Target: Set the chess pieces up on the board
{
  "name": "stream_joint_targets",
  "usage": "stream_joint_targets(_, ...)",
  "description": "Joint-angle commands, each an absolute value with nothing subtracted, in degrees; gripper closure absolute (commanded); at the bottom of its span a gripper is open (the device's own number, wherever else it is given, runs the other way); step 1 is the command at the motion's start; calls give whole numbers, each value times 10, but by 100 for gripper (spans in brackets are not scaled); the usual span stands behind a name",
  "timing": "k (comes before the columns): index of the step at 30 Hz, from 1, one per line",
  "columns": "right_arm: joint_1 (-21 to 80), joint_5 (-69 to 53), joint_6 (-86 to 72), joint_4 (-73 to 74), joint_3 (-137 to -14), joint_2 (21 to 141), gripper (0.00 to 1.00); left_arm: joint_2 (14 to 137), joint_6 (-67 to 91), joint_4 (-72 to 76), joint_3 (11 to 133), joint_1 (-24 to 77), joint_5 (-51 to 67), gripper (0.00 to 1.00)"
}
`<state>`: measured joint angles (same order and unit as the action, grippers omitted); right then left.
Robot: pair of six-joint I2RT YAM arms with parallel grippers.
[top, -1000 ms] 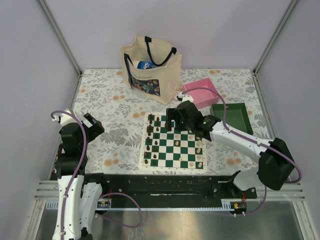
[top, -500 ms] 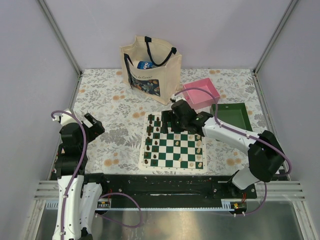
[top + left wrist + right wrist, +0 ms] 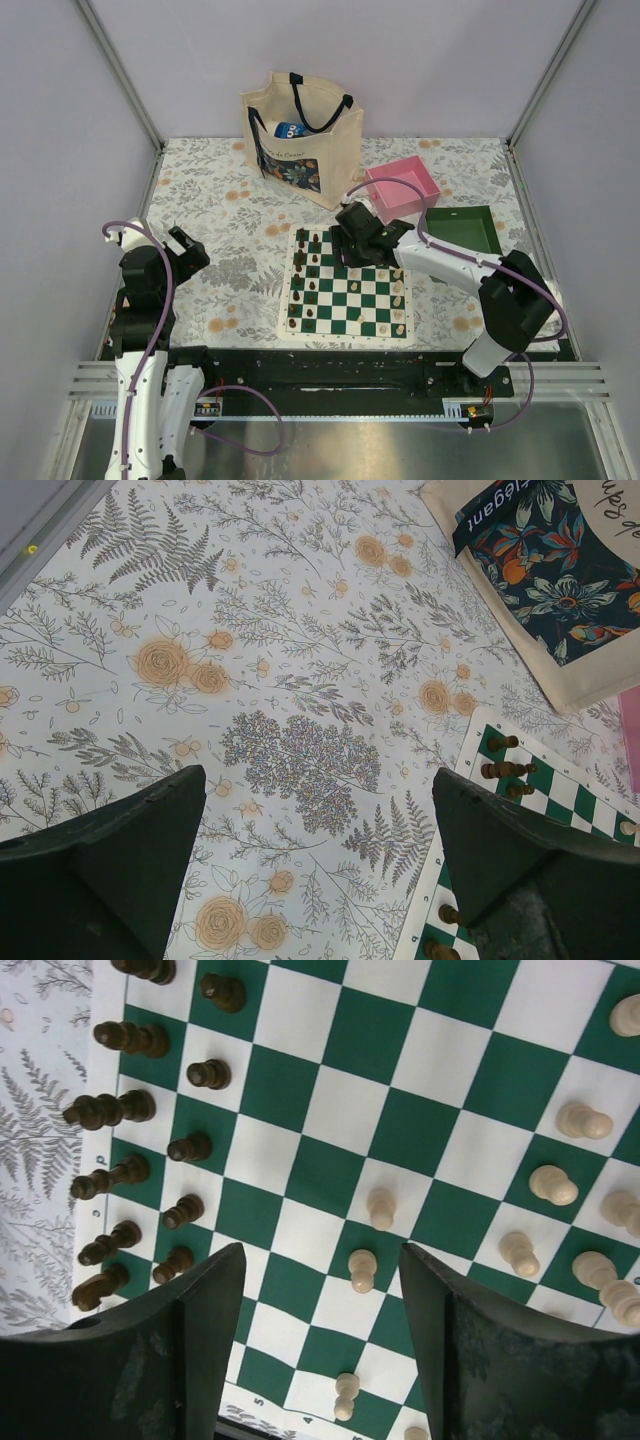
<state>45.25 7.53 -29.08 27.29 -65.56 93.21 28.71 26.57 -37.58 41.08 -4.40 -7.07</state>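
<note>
Floral tabletop (image 3: 220,215), board (image 3: 352,300) smack in the middle | right end effector (image 3: 320,1255) open, holding nothing, over the board | upright cream pawn (image 3: 361,1270) sits right under its gap | left end effector (image 3: 315,780) wide open, way off left, so right's nearer

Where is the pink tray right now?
In the top view, the pink tray sits far back on the right, between the tote bag to its left and the green tray to its right.
</note>
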Motion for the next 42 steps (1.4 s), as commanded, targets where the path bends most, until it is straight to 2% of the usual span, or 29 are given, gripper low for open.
stream_joint_targets(1, 451, 134, -302, 283, -672, 938, 33, 288, 265, -347, 410, -47, -60, 1)
stream_joint_targets(10, 451, 113, -330, 253, -650, 960, 41, 286, 265, -347, 410, -47, -59, 1)
stream_joint_targets(30, 448, 133, -345, 250, -642, 983, 47, 285, 265, -347, 409, -47, -58, 1)
stream_joint_targets(32, 447, 128, -346, 244, -638, 984, 51, 285, 265, -347, 409, -47, -58, 1)
stream_joint_targets(42, 438, 119, -347, 238, -632, 991, 48, 286, 265, -347, 409, -47, -56, 1)
